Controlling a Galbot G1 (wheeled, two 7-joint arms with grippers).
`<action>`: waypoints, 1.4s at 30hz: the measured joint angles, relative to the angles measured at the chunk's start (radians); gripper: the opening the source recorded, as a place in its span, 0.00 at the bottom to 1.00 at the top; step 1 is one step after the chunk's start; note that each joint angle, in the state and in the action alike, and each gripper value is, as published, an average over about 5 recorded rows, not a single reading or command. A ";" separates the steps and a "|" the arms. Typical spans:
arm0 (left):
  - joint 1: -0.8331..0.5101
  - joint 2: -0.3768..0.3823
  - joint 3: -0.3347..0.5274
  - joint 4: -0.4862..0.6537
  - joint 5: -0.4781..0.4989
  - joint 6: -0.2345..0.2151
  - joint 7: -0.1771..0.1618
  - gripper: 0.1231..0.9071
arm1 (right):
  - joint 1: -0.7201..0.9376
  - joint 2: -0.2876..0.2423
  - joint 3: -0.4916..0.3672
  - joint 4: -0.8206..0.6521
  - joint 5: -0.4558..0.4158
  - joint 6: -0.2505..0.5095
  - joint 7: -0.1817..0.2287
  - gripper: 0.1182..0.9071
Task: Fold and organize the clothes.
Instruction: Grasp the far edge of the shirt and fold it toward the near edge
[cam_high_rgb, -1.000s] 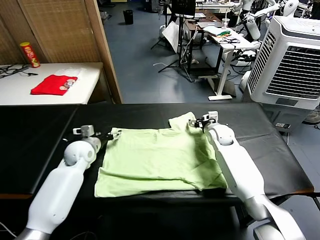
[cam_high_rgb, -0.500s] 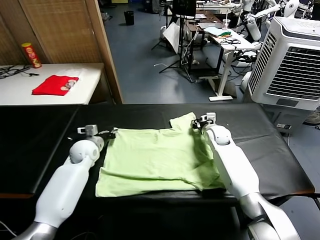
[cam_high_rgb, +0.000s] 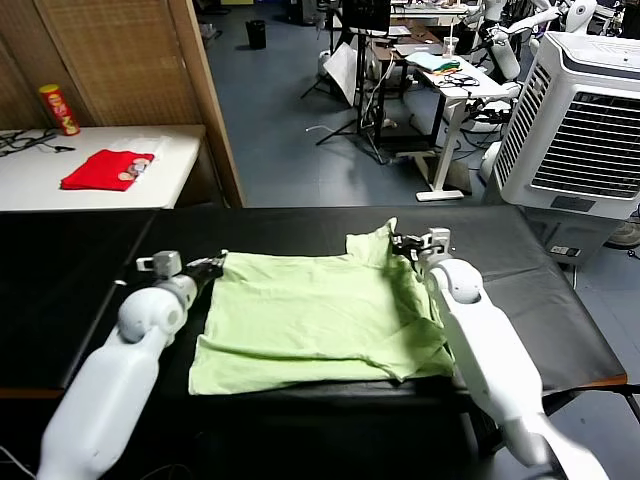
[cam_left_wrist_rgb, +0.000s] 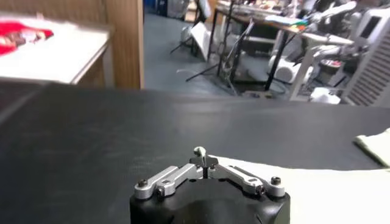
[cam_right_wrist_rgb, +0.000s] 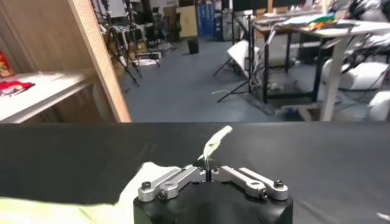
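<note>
No legible text or labels anywhere.

I see black table (cam_high_rgb: 300, 225) up front | white side table (cam_high_rgb: 170, 165) left, red cloth (cam_high_rgb: 105, 170) and can (cam_high_rgb: 60, 108) on it | woven wood panel (cam_high_rgb: 125, 60) behind | blue-grey floor (cam_high_rgb: 290, 120) | white cooler (cam_high_rgb: 580, 120) right | cluttered desk (cam_high_rgb: 450, 70) beyond.

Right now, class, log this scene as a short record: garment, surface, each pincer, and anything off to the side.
garment: pale green shirt, spread mostly flat
surface: black table
left pincer: shut on the shirt's far left corner
right pincer: shut on the shirt's far right corner, fabric lifted
side: red cloth on white table
</note>
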 joint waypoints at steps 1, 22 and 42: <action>0.026 0.014 -0.011 -0.036 -0.006 0.001 -0.005 0.01 | -0.023 -0.014 0.005 0.036 0.004 -0.012 0.016 0.00; 0.512 0.117 -0.208 -0.457 0.137 -0.007 -0.018 0.01 | -0.436 -0.173 0.113 0.508 -0.005 -0.230 0.121 0.00; 0.710 0.087 -0.250 -0.538 0.268 0.028 0.006 0.17 | -0.553 -0.187 0.196 0.604 -0.018 -0.234 0.080 0.49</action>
